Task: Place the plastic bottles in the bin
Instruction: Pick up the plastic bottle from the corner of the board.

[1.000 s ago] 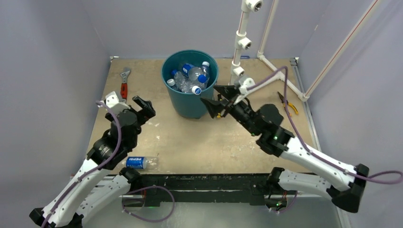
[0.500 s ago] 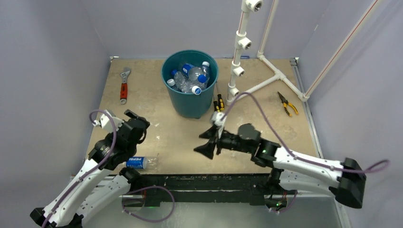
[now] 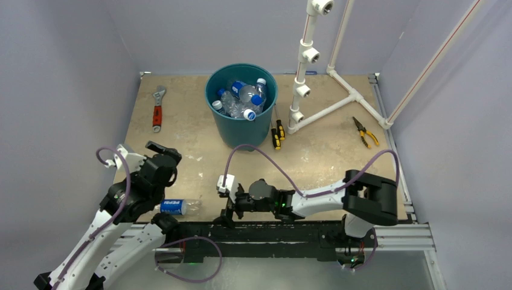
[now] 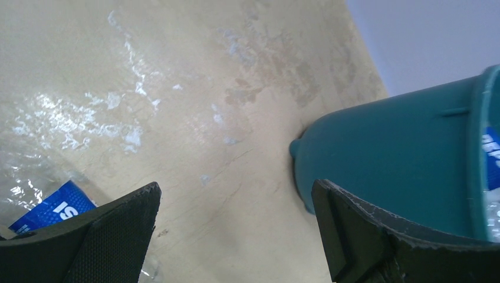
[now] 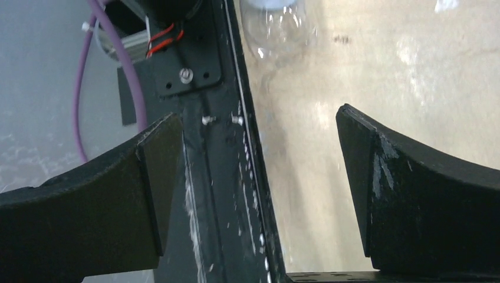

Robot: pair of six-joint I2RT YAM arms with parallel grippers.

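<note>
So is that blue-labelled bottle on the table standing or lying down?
Lying down: the bottle rests lengthwise on its side.

Bottles (image 3: 244,96) inside bin (image 3: 240,136), table rear; 1 bottle (image 3: 175,207) near front-left edge; wrench (image 3: 157,110) left of bin.

Overhead looks down; low wrist views share one bottle (image 3: 179,207).

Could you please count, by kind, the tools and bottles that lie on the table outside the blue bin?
Wrench: 1
Screwdrivers: 2
Pliers: 1
Plastic bottle: 1
Total: 5
</note>
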